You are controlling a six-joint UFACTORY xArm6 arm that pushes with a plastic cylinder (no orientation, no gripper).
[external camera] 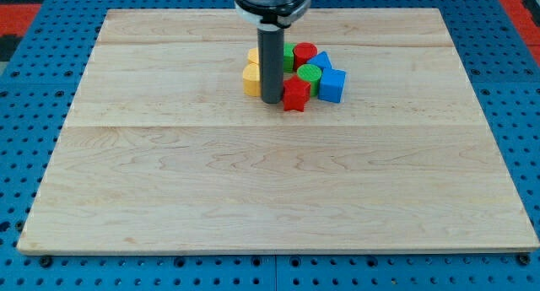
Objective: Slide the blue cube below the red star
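Note:
The blue cube [332,85] lies at the right end of a tight cluster of blocks in the upper middle of the wooden board [253,181]. The red star [295,94] lies just to its left, at the cluster's lower edge. My tip [272,100] rests on the board right beside the red star's left side, between it and the yellow blocks. The dark rod hides part of the cluster behind it.
Two yellow blocks [251,78] lie left of the rod. A green cylinder [311,75], a red cylinder [305,53], a green block [288,56] and another blue block [321,61] pack the cluster's top and middle. Blue pegboard [25,114] surrounds the board.

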